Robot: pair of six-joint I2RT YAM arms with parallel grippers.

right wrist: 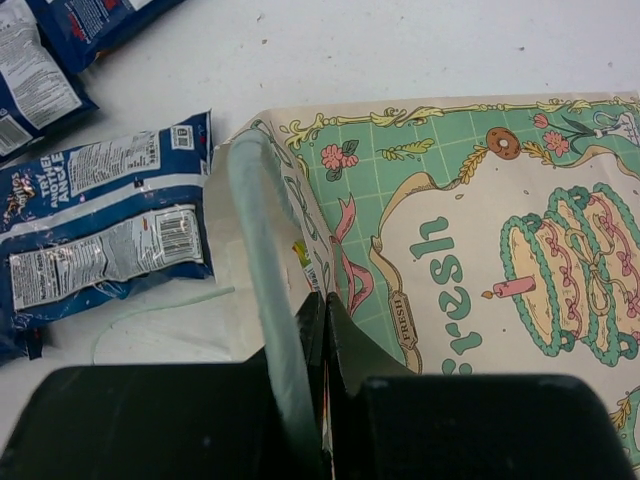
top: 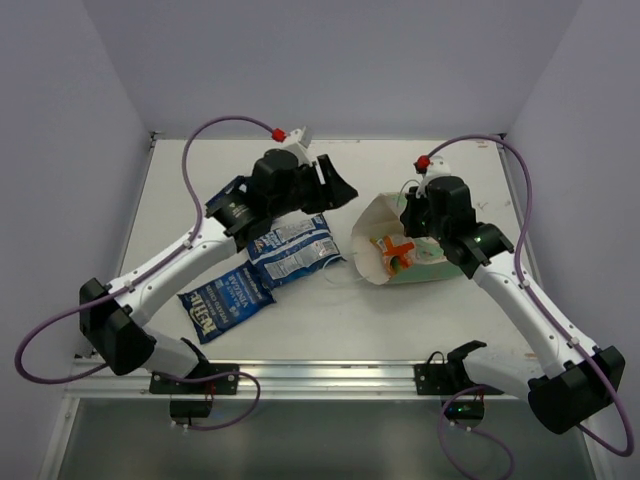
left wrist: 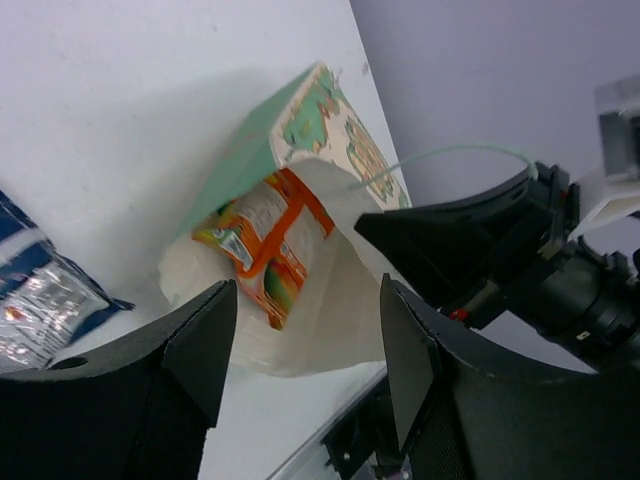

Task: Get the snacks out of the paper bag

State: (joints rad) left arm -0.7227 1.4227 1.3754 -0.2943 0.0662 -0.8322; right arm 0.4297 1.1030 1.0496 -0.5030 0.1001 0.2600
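**Right gripper (right wrist: 322,320) pinches the paper bag (right wrist: 480,250) open; left gripper (left wrist: 305,330) is spread at its mouth**

Your right gripper's fingers are pressed together on the bag's upper wall, right at the rim. The thin paper edge runs straight into the pinch. That grip looks like it does two jobs: it lifts the top wall so the mouth gapes instead of sagging flat, and it anchors the bag against being dragged.

The bag lies on its side on the table (top: 380,330), with the printed face up and the white-lined mouth turned toward your left arm. This way the left arm can reach in level rather than from above.

Your left gripper hangs in front of that mouth with its fingers (left wrist: 200,340) wide apart and nothing between them. It touches neither the bag nor a packet.

Between the left fingers you can see the orange packet (left wrist: 265,245) just inside the opening, tilted against the white lining. It is the only snack visible in the bag, and whatever sits behind it is hidden.

Blue packets (top: 290,250) already lie flat on the table on the left arm's side. The closest is just beside the mouth and the others are farther off.

My read is that the task is partly done and the orange packet is the next one to take. Come in low and centred, because the foil looks slippery and the lower lip of the bag could catch a finger. One loose string handle (right wrist: 150,310) trails on the table by the mouth, so keep clear of it.
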